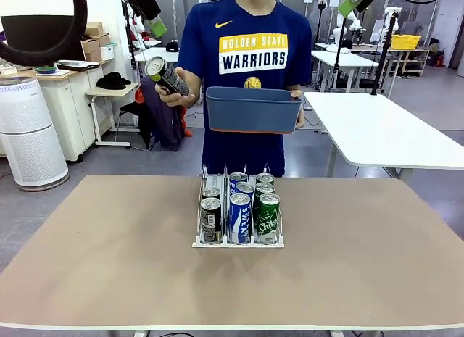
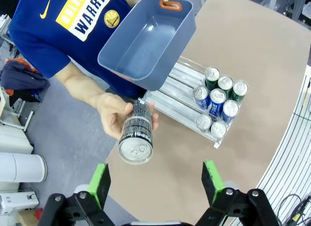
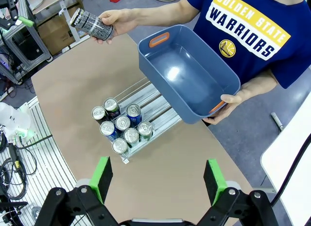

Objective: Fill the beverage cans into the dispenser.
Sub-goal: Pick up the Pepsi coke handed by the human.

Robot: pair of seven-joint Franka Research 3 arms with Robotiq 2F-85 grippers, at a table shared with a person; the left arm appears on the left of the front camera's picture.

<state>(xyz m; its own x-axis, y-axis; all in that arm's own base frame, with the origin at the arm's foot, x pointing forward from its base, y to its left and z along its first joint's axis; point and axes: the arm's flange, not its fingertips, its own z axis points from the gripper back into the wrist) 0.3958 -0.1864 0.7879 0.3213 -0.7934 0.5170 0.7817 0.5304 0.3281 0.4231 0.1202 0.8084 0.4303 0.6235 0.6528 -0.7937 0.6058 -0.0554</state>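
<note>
Left tool and right tool both spread. Person's hand holds black can, upper left. Dispenser, centre of bench, holds eight cans.

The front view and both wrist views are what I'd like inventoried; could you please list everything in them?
table: one, tan, between robot and person
dispenser: one, clear-white, three lanes, mid-table
black cans: two, dispenser lane on the robot's left
blue cans: three, middle lane
green cans: three, lane on the robot's right
held can: one, black, held up beyond the table's far edge
bin: one, blue-grey, orange handles, empty, held up behind the dispenser
air purifier: one, white, on the floor, far left
person's hands: two, one gripping the held can, the other carrying the bin
left gripper: open, green pads, raised, facing the held can
right gripper: open, green pads, raised above the table
</note>
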